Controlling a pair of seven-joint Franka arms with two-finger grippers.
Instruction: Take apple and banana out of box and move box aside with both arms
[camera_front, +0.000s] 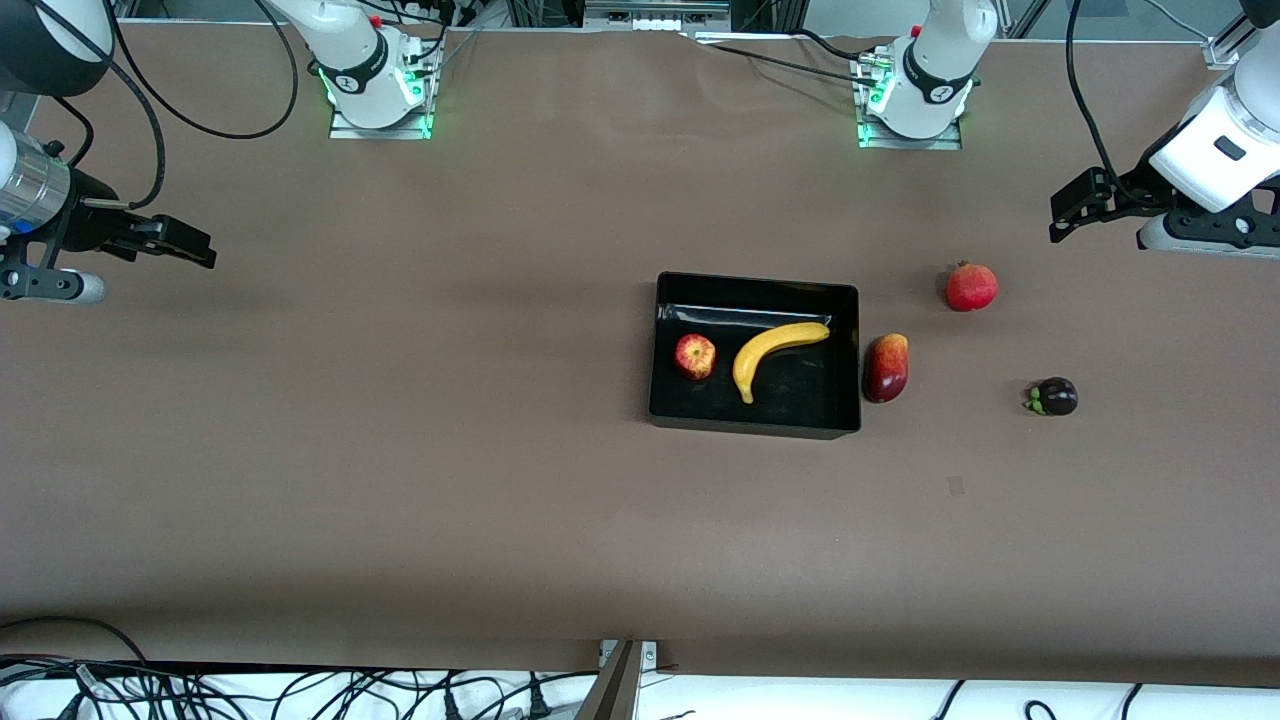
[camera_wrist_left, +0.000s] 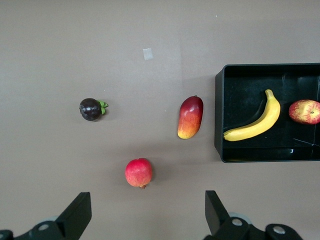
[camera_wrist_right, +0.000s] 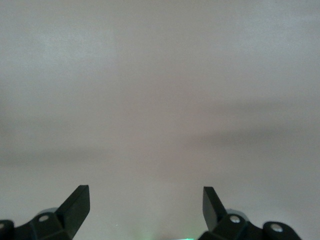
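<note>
The black box (camera_front: 850, 345) (camera_wrist_left: 218, 115) stands near the middle of the table. Inside it lie the yellow banana (camera_front: 770, 353) (camera_wrist_left: 257, 125) and the small red apple (camera_front: 695, 356) (camera_wrist_left: 305, 111), side by side and apart. My left gripper (camera_front: 1062, 215) (camera_wrist_left: 148, 212) hangs open and empty above the table at the left arm's end, away from the box. My right gripper (camera_front: 195, 245) (camera_wrist_right: 146, 207) hangs open and empty over bare table at the right arm's end.
An elongated dark-red fruit (camera_front: 886, 367) (camera_wrist_left: 190, 117) lies just outside the box wall, toward the left arm's end. A pomegranate (camera_front: 971, 286) (camera_wrist_left: 138, 172) and a small dark purple fruit (camera_front: 1054, 397) (camera_wrist_left: 91, 109) sit closer to that end.
</note>
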